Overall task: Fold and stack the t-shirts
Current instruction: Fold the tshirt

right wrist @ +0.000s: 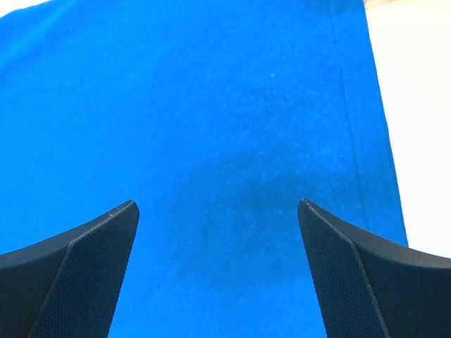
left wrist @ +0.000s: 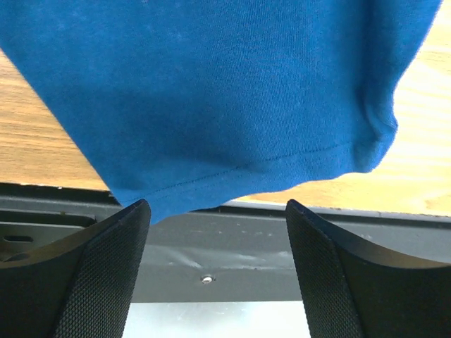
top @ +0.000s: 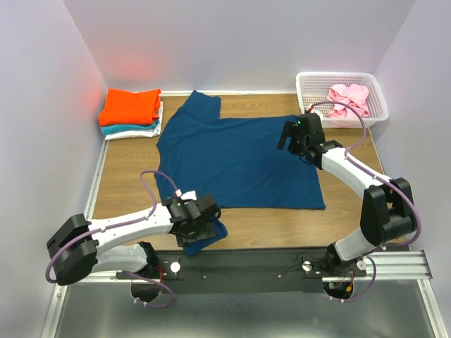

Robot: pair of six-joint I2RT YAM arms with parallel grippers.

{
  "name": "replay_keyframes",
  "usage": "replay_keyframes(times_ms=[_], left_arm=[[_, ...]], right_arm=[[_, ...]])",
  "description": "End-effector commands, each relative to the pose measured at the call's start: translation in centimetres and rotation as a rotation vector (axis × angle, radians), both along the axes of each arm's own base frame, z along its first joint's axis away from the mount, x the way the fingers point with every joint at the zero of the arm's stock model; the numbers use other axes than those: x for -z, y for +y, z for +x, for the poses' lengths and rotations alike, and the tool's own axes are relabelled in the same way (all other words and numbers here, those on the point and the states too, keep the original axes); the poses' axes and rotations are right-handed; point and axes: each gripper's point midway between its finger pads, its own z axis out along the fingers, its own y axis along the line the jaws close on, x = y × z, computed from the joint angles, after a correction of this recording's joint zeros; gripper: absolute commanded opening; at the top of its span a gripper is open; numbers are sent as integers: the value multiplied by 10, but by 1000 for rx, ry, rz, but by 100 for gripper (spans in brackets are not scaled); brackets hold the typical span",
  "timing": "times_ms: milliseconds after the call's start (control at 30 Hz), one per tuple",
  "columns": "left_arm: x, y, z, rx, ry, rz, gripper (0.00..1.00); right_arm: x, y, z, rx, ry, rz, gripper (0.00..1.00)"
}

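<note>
I count five t-shirts in all: one dark blue t-shirt [top: 239, 162], one orange t-shirt [top: 130, 105], one teal t-shirt [top: 125, 129], one white t-shirt [top: 137, 134] and one pink t-shirt [top: 349, 98]. Three of them are folded and two are not. Besides these there is one white lattice basket [top: 304, 81], one wooden table [top: 127, 183] and two robot arms — the left arm [top: 120, 229] and the right arm [top: 349, 169].

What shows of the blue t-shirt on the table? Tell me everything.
The blue t-shirt is soft knit cloth with stitched hems, and no print is showing. It lies spread nearly flat on the wooden table, one sleeve pointing toward the back wall. Its near-left corner reaches the table's near edge, between the open fingers of the left gripper, not pinched. The right gripper, also open, hangs over its right part. Whether it touches the cloth cannot be told.
</note>
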Motion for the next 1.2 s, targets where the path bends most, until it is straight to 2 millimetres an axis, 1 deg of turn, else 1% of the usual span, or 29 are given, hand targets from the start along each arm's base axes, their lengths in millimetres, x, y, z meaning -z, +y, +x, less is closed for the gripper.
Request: replay_keyframes(times_ms=[0,33,100,133,200,267,367,500,633,700,733,767,833,867,933,1033,1067,1133,1167], left_arm=[[4,-19,1,30,5,-62,80],[4,-26,3,36,-1,-87,78],[12,-19,2,16,20,-37,77],[14,-16,-1,21,30,-20,74],[17,-16,-4,27,41,-15,74],[21,-16,-6,22,53,-23,72],[24,-15,-12,20,75,-31,70],[24,-15,-11,11,70,-36,65],[30,-14,-13,9,83,-37,59],[34,-13,-15,12,95,-24,58],[36,-13,-16,13,100,-20,53],[37,-12,-17,13,107,-15,53],[40,-11,-18,17,114,-8,45],[41,-11,-19,16,117,-6,45],[44,-10,-19,17,122,0,41],[46,-9,-21,13,134,17,34],[47,-8,-21,13,137,25,28],[48,-8,-21,6,140,29,9],[48,-8,-20,1,139,33,6]], right_arm=[[3,-4,-2,13,3,-22,100],[3,-4,-2,13,3,-22,100],[4,-6,-2,13,3,-26,100],[4,-5,-2,13,3,-32,100],[3,-7,-2,19,1,-34,100],[3,-8,-2,20,0,-36,100],[4,-8,-2,21,1,-41,100],[4,-10,-2,27,1,-46,100],[3,-11,-3,29,-4,-47,100],[2,-12,-4,35,-7,-48,100],[1,-12,-6,35,-10,-48,100],[0,-13,-6,37,-13,-46,100],[-2,-14,-7,42,-18,-47,100],[-3,-14,-7,43,-20,-48,100],[-3,-16,-8,48,-21,-51,100],[-4,-17,-8,53,-24,-53,100],[-3,-17,-8,53,-22,-54,100],[-2,-17,-8,55,-21,-54,100],[-2,-17,-7,56,-22,-56,100]])
